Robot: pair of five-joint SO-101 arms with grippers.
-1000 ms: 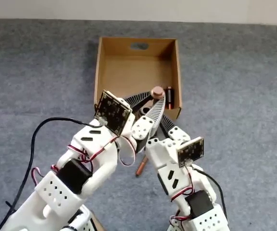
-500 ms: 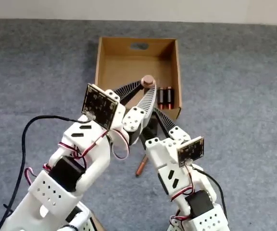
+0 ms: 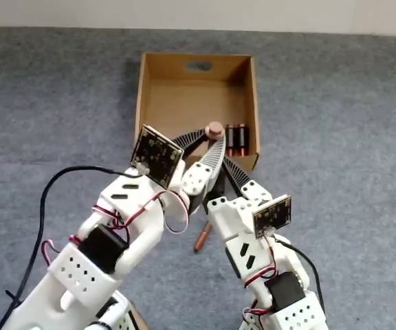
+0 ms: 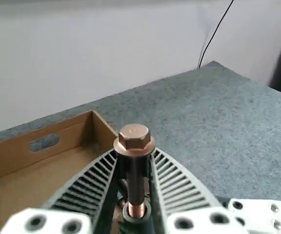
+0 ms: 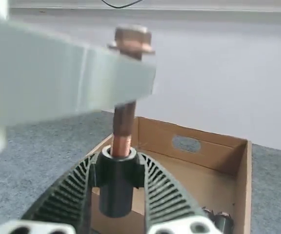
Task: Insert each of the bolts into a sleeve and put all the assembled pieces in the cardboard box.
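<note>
In the high view the left arm (image 3: pixel 122 227) comes up from 7 o'clock across the grey worktop (image 3: pixel 53 117). Its left gripper (image 3: pixel 208 141) hangs over the 6 o'clock side of the cardboard box (image 3: pixel 150 89). The left wrist view shows that gripper's ribbed fingers (image 4: pixel 172 180) pressed in on the shank of a copper bolt (image 4: pixel 134 139), which stands upright with its hex head just above the fingertips. The bolt's lower end sits in the mouth of a dark sleeve (image 4: pixel 135 212) directly beneath.

Just under the two grippers, toward 6 o'clock, a second bolt (image 3: pixel 201 237) lies loose on the worktop, apart from both sets of fingers.

The right wrist view shows the right gripper (image 5: pixel 117 168) with its fingers (image 5: pixel 155 190) closed around the sleeve (image 5: pixel 116 187). They hold it upright, with the bolt (image 5: pixel 126 124) entering it from above. A blurred finger of the left gripper crosses the bolt near its head.

Inside the box, two assembled pieces (image 3: pixel 236 137) lie side by side at the 4 o'clock corner, against the right wall. They also show low in the box in the right wrist view (image 5: pixel 214 218).

The right arm (image 3: pixel 253 240) rises from 5 o'clock, close beside the left arm, and the two meet at the bolt and sleeve.
</note>
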